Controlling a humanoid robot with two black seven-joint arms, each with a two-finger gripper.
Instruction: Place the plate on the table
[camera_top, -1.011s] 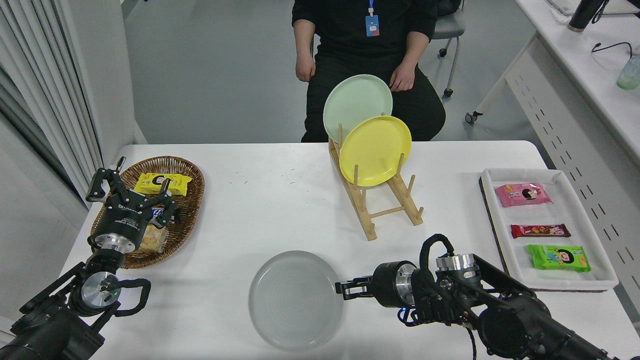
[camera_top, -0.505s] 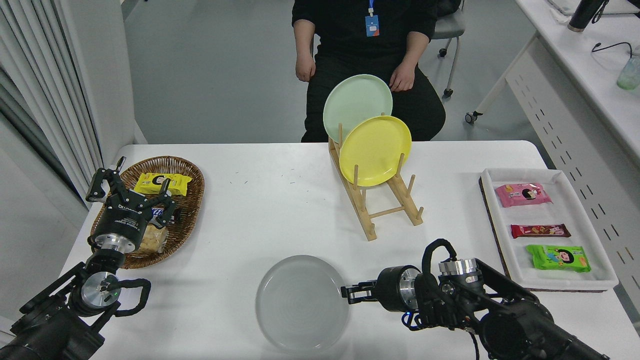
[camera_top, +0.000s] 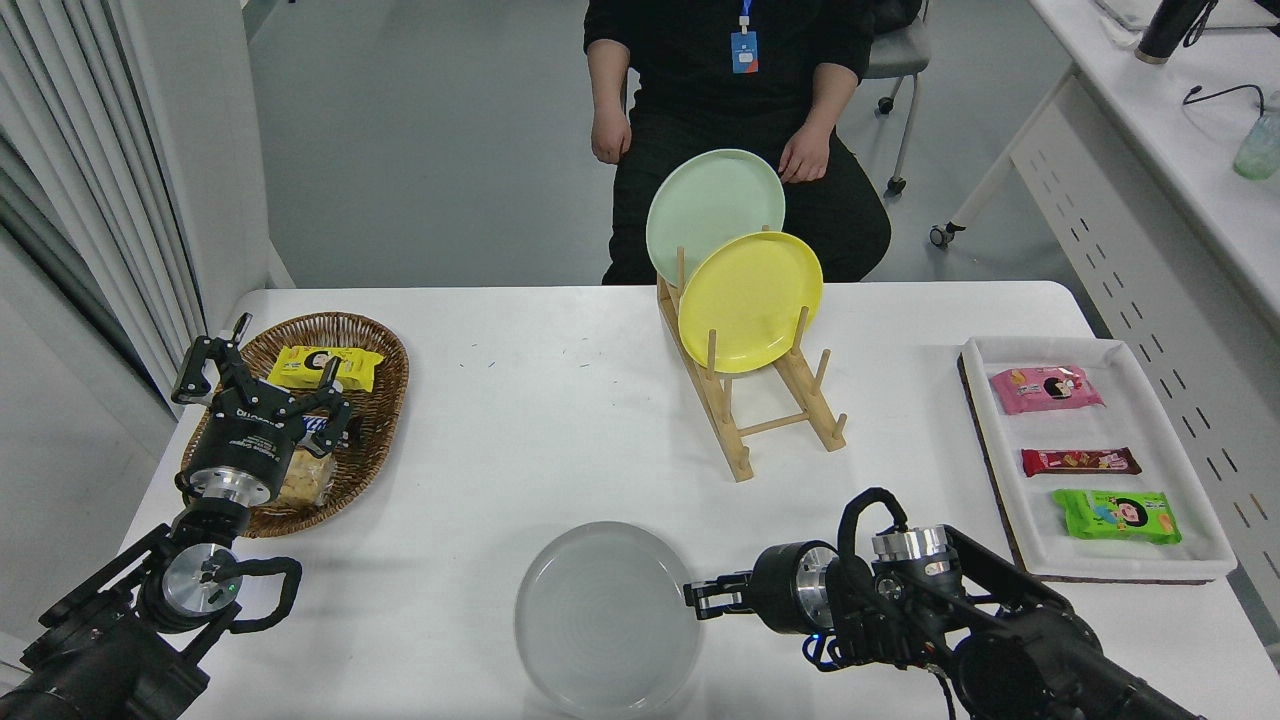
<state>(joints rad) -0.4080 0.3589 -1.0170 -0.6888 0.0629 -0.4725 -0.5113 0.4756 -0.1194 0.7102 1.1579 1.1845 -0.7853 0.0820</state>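
Note:
The pale grey plate (camera_top: 608, 618) lies flat, low over or on the white table (camera_top: 560, 420) near its front edge. My right gripper (camera_top: 699, 598) comes in from the lower right and is shut on the plate's right rim. I cannot tell whether the plate's underside touches the tabletop. My left gripper (camera_top: 262, 390) is parked at the lower left, open, over the wicker basket.
A wooden rack (camera_top: 765, 410) at the back middle holds a yellow plate (camera_top: 750, 302) and a mint green plate (camera_top: 712, 205). A wicker basket (camera_top: 375, 345) of snacks stands at the left, a white tray (camera_top: 985, 420) of snack packets at the right. A person sits at the far side.
My right gripper has drawn the grey plate slightly right and toward the front edge. The left arm has not moved.

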